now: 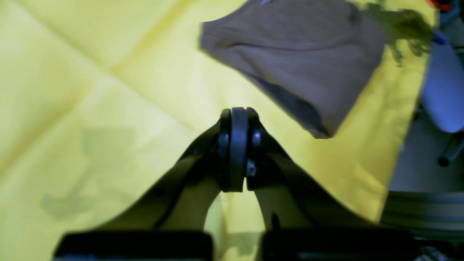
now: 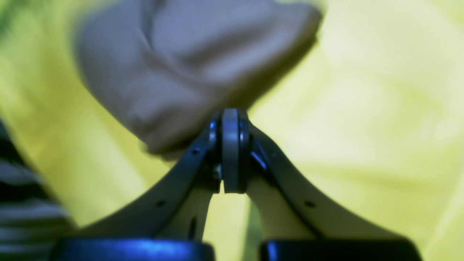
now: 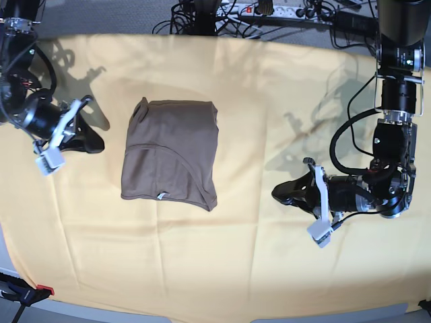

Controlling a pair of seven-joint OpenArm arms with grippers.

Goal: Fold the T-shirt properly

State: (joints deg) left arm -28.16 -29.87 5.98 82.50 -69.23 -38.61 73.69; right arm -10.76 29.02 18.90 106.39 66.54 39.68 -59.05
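Your base view is bright and sharp, evenly lit from above; the arms throw soft, faint shadows onto the yellow cloth [image 3: 236,262] at upper left and right of centre. Your left wrist view is soft, with a strong yellow cast and a faint shadow at lower left. Your right wrist view is blurrier still: the T-shirt [image 2: 188,65] smears at its edges, upper left.

Both arms [image 3: 394,101] are black with looping black cables, white wrist housings and dark curved pincer fingers [image 1: 203,156].
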